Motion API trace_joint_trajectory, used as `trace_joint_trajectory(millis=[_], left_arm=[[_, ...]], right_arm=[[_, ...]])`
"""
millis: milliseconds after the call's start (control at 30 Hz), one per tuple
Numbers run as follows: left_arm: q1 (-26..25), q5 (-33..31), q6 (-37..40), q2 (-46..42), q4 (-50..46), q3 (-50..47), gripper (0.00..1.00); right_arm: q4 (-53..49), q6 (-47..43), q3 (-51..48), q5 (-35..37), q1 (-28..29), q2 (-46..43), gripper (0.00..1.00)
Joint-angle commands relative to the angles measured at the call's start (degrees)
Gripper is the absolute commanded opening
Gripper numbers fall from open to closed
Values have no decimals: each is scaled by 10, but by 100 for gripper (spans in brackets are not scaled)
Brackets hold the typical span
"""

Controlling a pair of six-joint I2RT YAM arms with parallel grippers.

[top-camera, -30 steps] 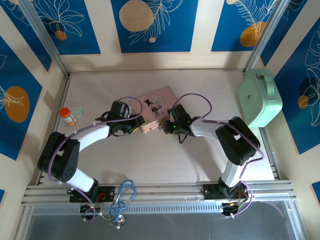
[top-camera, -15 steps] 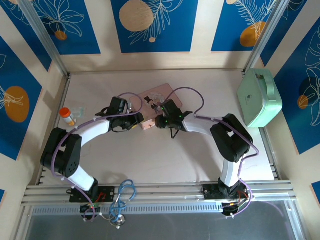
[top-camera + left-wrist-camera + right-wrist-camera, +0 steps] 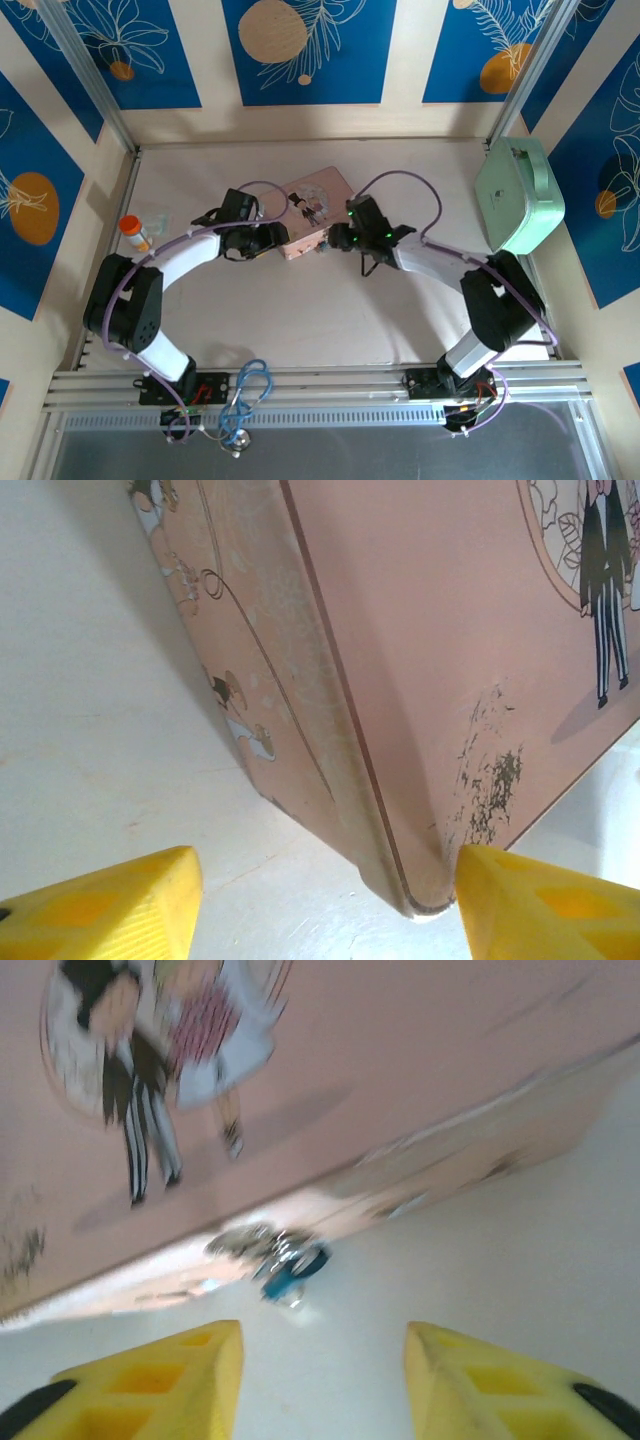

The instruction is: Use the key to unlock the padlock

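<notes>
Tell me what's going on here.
A pink tin sits on the table. The left end effector stands open with the tin's corner between its fingers. The right end effector hovers open just short of the tiny padlock hanging from the latch on the tin's side. Neither holds anything.

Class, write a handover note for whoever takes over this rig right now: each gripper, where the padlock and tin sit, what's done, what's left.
Left gripper: open, with a corner of the pink tin between its fingers, unclamped.
Right gripper: open, empty, facing the padlock.
Padlock: hanging from the latch on the tin's near side.
Done: unlocking not confirmed.
Left: bring the key to the padlock and turn it.
</notes>
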Motion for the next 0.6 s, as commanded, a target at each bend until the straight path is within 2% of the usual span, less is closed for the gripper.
trace_joint_trajectory(millis=[0, 67, 233, 300, 433, 567], left_arm=[[-26, -38, 34, -39, -62, 22, 72], [-36, -48, 30, -47, -57, 16, 77], [-38, -56, 4, -39, -41, 13, 82], [-35, -65, -10, -40, -30, 12, 83], [-22, -58, -36, -39, 1, 12, 83], [-9, -52, -44, -25, 17, 16, 81]], right_arm=[[-48, -19, 49, -10, -47, -25, 55], [-90, -32, 106, -32, -79, 4, 60], [-186, -51, 249, -131, -136, 122, 58], [-212, -55, 288, -145, -144, 162, 56], [-229, -55, 318, -160, -145, 207, 48], [-220, -46, 297, -155, -142, 205, 43]])
